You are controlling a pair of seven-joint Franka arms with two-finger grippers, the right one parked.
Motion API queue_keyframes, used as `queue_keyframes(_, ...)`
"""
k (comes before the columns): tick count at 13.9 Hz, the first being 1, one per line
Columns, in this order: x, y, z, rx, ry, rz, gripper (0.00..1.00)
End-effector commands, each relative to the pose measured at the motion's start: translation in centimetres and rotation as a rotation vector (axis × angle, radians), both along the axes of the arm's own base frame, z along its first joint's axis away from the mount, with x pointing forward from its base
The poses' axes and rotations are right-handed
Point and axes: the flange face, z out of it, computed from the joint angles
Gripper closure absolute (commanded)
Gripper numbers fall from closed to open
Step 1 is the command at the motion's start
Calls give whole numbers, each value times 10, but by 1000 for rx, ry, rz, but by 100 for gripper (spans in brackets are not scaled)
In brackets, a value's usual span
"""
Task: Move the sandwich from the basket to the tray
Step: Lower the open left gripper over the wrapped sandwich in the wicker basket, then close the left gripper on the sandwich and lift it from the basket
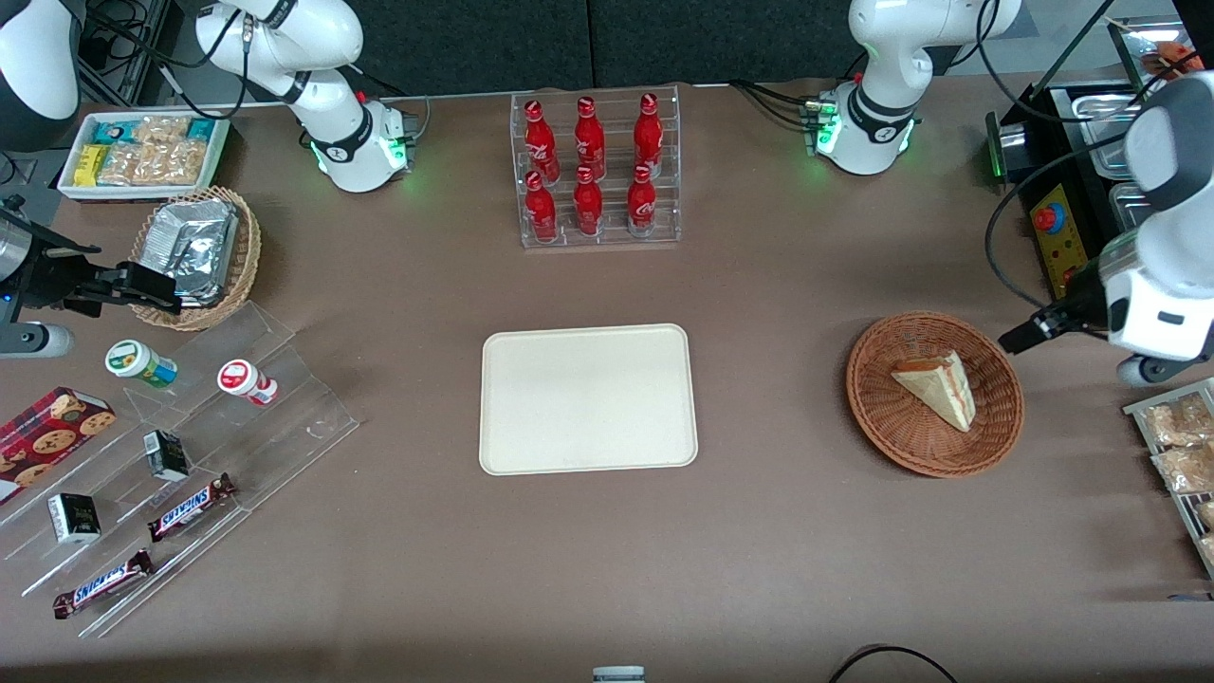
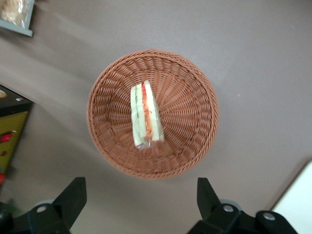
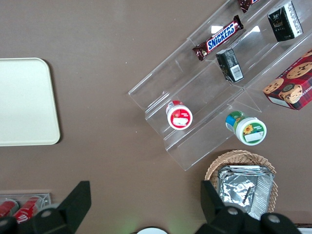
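The sandwich [image 1: 937, 385], a pale bread wedge with red and green filling, lies in the round reddish-brown wicker basket [image 1: 882, 398] toward the working arm's end of the table. In the left wrist view the sandwich [image 2: 145, 115] lies on its side in the middle of the basket [image 2: 190, 105]. My left gripper [image 1: 1017, 338] hovers high above the basket, apart from it. Its fingers [image 2: 73, 197] are spread wide and hold nothing; the gripper [image 2: 141, 197] is open. The cream-white tray [image 1: 588, 398] lies flat at the table's middle and is bare.
A clear rack of red bottles [image 1: 594, 171] stands farther from the front camera than the tray. A bin of packaged snacks [image 1: 1181, 446] sits near the basket at the table edge. A black appliance [image 1: 1062, 190] stands by the working arm. Acrylic shelves with snacks [image 1: 171, 474] lie toward the parked arm's end.
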Motion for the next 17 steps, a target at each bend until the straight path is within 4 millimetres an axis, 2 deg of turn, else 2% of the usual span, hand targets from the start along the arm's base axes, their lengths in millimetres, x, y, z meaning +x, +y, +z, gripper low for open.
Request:
queue_keyframes(1,-20,1,-50,13,-46,73,0)
queue_keyframes(2,-25,1,-70,10,-63,80,0)
queue_keyframes(4,-35,17,-102,11,-80,122,0)
queue_keyframes(7,-47,18,-141,12,-84,118,0)
queue_keyframes(9,-54,18,-157,10,-98,118,0)
queue_keyframes(13,-54,18,-186,7,-97,124,0)
queue_keyframes(17,-50,17,-200,4,-121,138,0)
